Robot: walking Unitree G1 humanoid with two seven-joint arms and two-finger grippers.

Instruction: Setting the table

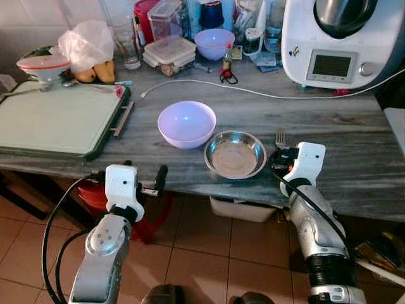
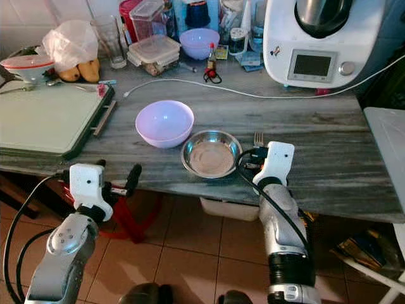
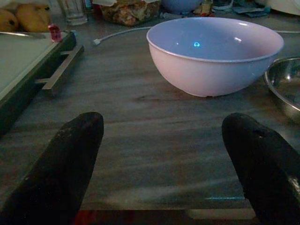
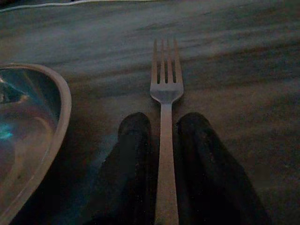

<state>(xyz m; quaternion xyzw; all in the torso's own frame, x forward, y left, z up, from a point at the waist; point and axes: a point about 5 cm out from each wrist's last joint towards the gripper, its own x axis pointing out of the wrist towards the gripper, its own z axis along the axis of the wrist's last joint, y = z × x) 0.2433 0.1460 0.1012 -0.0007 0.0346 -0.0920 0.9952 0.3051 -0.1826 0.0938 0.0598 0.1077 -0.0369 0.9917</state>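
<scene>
Home kitchen: cluttered countertop (image 1: pixel 354 136), food processor (image 1: pixel 335 41), cutting board (image 1: pixel 54 120), tiled floor (image 1: pixel 209 253).

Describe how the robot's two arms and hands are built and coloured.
Both arms are silver-grey metal with rounded joints, each ending in a white boxy wrist block. The left hand and right hand each carry two long, blunt black fingers. Black cables loop beside the left arm, and another runs along the right arm, which has a ribbed black section lower down.

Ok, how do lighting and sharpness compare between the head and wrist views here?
Eye views: evenly lit and sharp, glare on the steel bowl. Left wrist view: dimmer, the pink bowl clear, the fingers soft. Right wrist view: darkest, yet the fork shows between the fingers.
</scene>
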